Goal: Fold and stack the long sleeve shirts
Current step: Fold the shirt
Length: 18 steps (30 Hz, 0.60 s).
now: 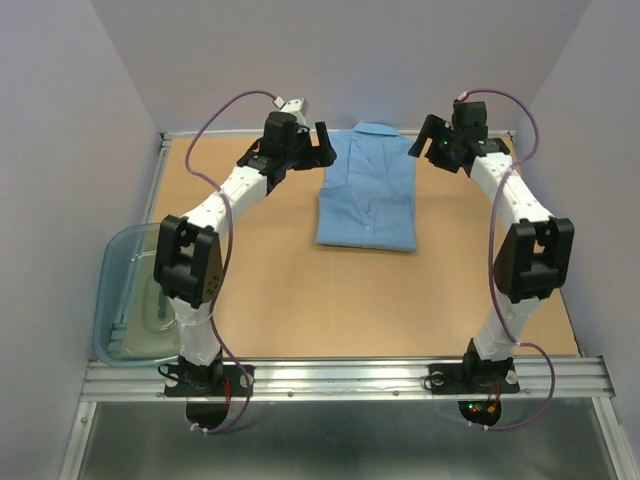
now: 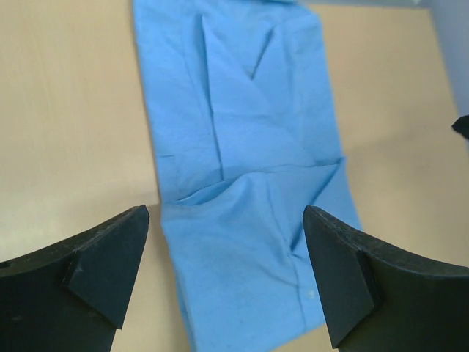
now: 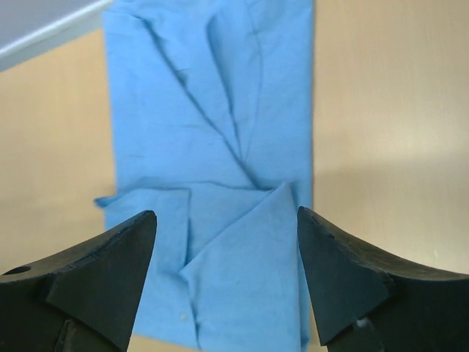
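One light blue long sleeve shirt (image 1: pixel 368 188) lies folded into a narrow rectangle at the far middle of the table, collar toward the back wall. My left gripper (image 1: pixel 322 145) hangs open just left of its collar end; in the left wrist view the shirt (image 2: pixel 242 169) lies below and between the open fingers (image 2: pixel 110 257). My right gripper (image 1: pixel 428 138) hangs open just right of the collar end; the right wrist view shows the folded shirt (image 3: pixel 220 169) below and between its fingers (image 3: pixel 337 271). Neither gripper touches the cloth.
A clear bluish plastic tub (image 1: pixel 130 300) stands at the table's left edge near the left arm's base. The back wall and the table's rear rail (image 1: pixel 340 131) run just behind the shirt. A metal rail (image 1: pixel 340 378) crosses the near edge.
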{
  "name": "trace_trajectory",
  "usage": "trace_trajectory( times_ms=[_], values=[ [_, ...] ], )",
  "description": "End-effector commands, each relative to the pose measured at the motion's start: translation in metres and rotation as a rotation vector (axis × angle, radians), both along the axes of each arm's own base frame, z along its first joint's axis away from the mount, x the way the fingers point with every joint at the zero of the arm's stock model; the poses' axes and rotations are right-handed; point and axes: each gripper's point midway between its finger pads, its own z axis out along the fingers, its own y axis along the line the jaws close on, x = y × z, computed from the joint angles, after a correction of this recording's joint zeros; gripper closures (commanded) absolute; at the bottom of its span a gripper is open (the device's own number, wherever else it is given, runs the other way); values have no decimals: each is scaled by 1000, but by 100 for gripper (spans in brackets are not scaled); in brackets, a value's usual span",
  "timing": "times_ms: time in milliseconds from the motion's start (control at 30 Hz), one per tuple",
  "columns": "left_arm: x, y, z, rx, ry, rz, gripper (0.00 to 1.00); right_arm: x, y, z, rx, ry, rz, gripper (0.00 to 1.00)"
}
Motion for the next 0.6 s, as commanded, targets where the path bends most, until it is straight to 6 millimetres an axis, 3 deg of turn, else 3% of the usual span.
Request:
trace_trajectory(
  times_ms=[0,33,67,100,133,267,400,433,500,533,567],
  values=[
    [-34,9,59,-65,-79,17,2,-33,8,34,51,-66,65,17],
    [-43,13,40,-51,-38,17,2,-41,9,31,61,-57,71,18],
    [-49,13,33,-48,-22,13,2,-56,10,9,72,-6,76,18],
    [-59,16,18,-35,9,15,2,-64,14,15,99,-32,84,18],
    [-63,17,11,-32,24,16,2,-77,14,-6,108,12,75,19],
    [-69,17,-15,1,59,-3,3,-84,5,-21,75,7,48,26],
    [-51,20,-42,81,64,20,10,-67,-3,-36,-1,-24,56,42],
    [-43,19,-37,86,45,31,12,-62,-4,-39,-6,-28,54,46],
    [-34,18,-42,100,44,30,14,-51,-1,-55,-5,-12,79,46],
    [-30,15,-55,112,63,26,15,-41,1,-51,0,-34,89,46],
    [-23,13,-59,122,63,23,16,-33,2,-65,5,-15,91,47]
  ],
)
